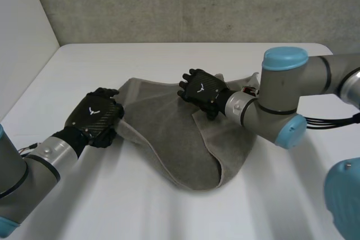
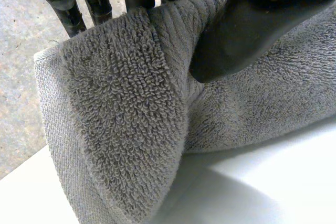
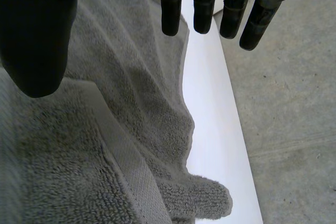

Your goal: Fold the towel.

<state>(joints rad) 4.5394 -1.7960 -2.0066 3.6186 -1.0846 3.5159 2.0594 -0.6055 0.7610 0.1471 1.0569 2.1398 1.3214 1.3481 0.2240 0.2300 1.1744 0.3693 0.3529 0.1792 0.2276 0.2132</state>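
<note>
Left hand (image 1: pixel 93 117) is closed on the towel (image 1: pixel 174 139). Its wrist view has a corner band of terry draped over and pinched between the thumb (image 2: pixel 247 30) and the fingers (image 2: pixel 68 9). That grip sits at the towel's left corner, low and close to the desk (image 1: pixel 169 60). Right hand (image 1: pixel 201 91) is over the far edge, nearer the right end. In its wrist view cloth runs up between thumb and near-straight fingers (image 3: pixel 172 9), with creases fanning out from there, so I read it as an open hand at that edge, not yet a grasp. From both hands the towel's bulk falls away toward the robot, ending in a rounded, doubled-over lobe at the near side, between the arms and a bit right of centre. The line between the two hands runs left to right across the desk, with the right hand farther back than the left. A loose tip of cloth sticks out beyond the right hand near the right arm (image 1: pixel 281 88). The left grip is near a bare stretch of desk. The right hand is over the cloth itself. Judgement: the next move depends on the slack hanging nearward from that line, so the right hand probably needs to grasp the towel too to flatten the lobe before any fold lands square.
</note>
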